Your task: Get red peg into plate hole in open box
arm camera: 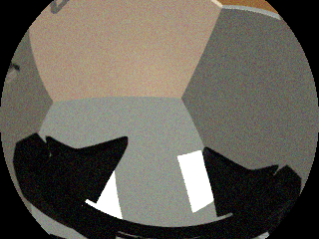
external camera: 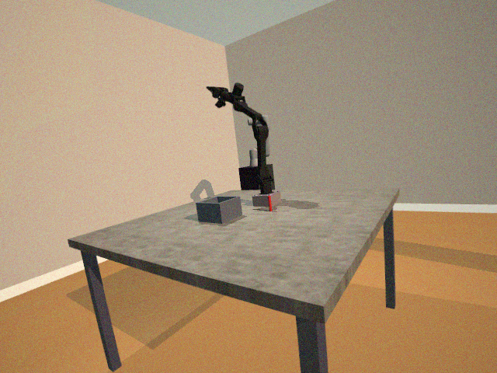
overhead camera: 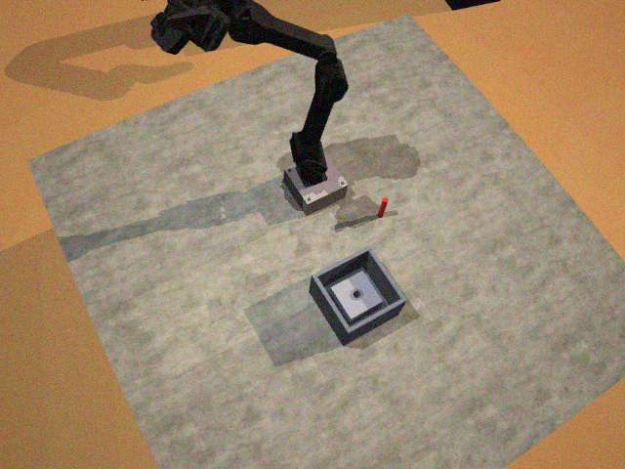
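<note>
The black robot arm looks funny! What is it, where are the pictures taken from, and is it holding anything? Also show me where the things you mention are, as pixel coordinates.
It is a machine arm with bending joints. It stands on a pinkish-grey metal-looking block (overhead camera: 322, 197) (external camera: 259, 200) on a grey mottled table (overhead camera: 201, 353) (external camera: 224, 249). At its end is a black two-fingered hand (external camera: 209, 92) (arm camera: 165, 146), raised high and wide open, holding nothing.

One picture looks down from above. Another looks from the side across the room. The round one comes from a camera near the hand, so you see its two black fingers, with walls and ceiling beyond.

On the table, a thin red peg (overhead camera: 383, 207) (external camera: 270, 203) stands upright. Near it is an open dark grey square box (overhead camera: 328, 312) (external camera: 209, 212). Inside lies a pale plate (overhead camera: 348, 295) with a small round hole.
</note>
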